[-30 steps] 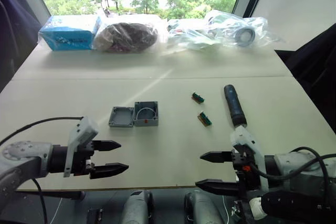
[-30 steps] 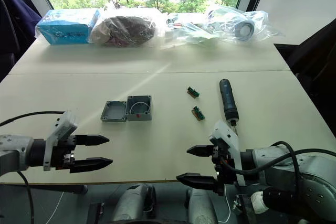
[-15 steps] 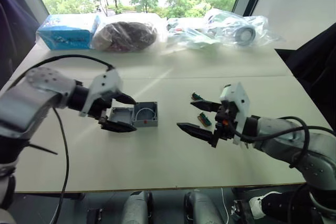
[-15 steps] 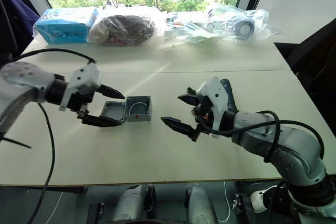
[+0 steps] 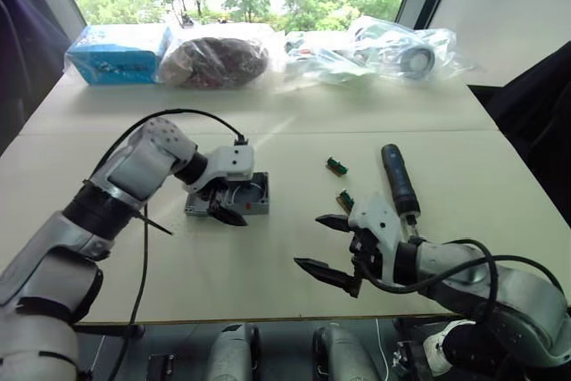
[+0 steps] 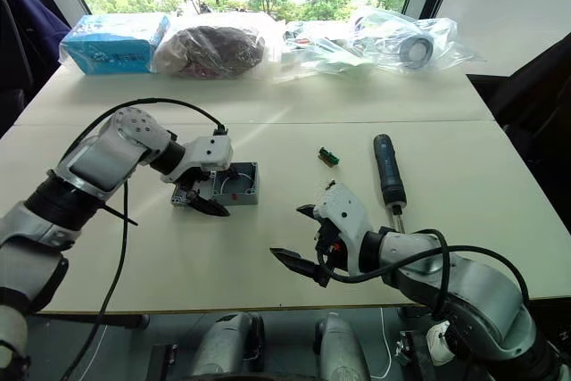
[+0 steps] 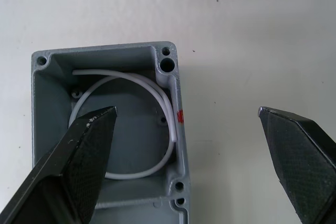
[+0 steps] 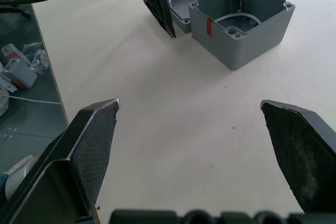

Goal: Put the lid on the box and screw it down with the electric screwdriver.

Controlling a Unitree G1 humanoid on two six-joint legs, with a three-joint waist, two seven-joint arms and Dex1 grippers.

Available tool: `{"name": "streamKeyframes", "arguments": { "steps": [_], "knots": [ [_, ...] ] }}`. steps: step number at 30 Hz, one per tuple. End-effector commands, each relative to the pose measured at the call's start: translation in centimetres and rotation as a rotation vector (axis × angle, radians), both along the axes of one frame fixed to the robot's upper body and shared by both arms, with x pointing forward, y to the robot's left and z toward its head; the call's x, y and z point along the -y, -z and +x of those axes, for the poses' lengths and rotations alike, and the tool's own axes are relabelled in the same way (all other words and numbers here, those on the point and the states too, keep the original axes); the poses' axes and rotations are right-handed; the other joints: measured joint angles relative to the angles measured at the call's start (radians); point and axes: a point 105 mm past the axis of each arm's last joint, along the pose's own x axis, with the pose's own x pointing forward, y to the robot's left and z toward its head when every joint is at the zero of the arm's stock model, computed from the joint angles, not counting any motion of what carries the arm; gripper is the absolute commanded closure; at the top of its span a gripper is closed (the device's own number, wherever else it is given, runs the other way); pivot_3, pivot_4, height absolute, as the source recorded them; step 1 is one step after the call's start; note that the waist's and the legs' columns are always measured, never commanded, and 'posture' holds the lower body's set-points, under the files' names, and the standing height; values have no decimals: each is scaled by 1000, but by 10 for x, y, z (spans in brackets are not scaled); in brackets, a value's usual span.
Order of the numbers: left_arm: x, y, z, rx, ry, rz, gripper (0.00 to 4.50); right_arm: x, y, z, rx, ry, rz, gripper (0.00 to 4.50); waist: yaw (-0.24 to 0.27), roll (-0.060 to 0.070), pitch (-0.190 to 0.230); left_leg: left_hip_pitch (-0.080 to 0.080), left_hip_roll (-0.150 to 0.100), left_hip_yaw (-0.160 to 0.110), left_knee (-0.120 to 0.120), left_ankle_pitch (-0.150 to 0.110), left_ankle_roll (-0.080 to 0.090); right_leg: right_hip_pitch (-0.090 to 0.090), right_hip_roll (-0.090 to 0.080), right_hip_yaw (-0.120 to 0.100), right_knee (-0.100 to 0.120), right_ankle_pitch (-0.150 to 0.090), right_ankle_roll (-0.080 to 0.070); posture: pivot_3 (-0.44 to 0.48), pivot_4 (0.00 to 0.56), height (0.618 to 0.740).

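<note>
The table (image 6: 268,247) carries everything. The left end effector (image 5: 225,202) is held spread apart over the box (image 7: 105,140), one finger seemingly inside it. The right end effector (image 6: 299,238) is spread too, empty. The electric screwdriver (image 6: 386,171) lies right. The lid (image 8: 184,1) touches the box.

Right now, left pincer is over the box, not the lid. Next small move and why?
Probably close the left pincer on the box's wall. It is open and straddles the box's wall, one finger inside. The lid lies beside the box on the table, not yet grasped.
</note>
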Motion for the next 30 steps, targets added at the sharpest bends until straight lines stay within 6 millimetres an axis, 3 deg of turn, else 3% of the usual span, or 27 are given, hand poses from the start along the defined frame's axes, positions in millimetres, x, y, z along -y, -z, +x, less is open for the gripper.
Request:
{"name": "streamKeyframes", "arguments": {
  "steps": [1,4,7,12,13,16,26,30],
  "knots": [
    [4,-8,5,42,17,6,78,-5,-10,-4,59,-9,27,0,0,0,0,0,0,0,0,0,0,0,0,0,0,0,0,0,150,740],
    [5,-4,7,36,1,28,78,-4,-9,-3,61,2,29,0,0,0,0,0,0,0,0,0,0,0,0,0,0,0,0,0,150,740],
    [6,-2,9,42,-4,44,781,-4,-9,-2,64,13,32,0,0,0,0,0,0,0,0,0,0,0,0,0,0,0,0,0,150,740],
    [8,3,8,44,10,54,2812,-5,-7,-1,66,26,44,0,0,0,0,0,0,0,0,0,0,0,0,0,0,0,0,0,150,740],
    [8,3,7,41,12,52,3054,-5,-7,-1,66,28,45,0,0,0,0,0,0,0,0,0,0,0,0,0,0,0,1,0,150,740],
    [9,3,7,38,17,53,4413,-6,-7,-1,66,32,48,0,0,0,0,0,0,0,0,0,0,0,0,0,0,0,1,0,150,740],
    [9,4,4,48,83,64,4481,-3,-9,-2,55,40,42,0,0,-1,-1,1,0,-1,1,0,0,1,0,0,1,0,1,0,150,740],
    [21,-24,-3,118,334,-15,4481,2,-9,-10,15,9,38,0,3,-1,0,0,0,-1,1,0,0,1,0,0,1,0,1,0,150,740]
  ]
}}
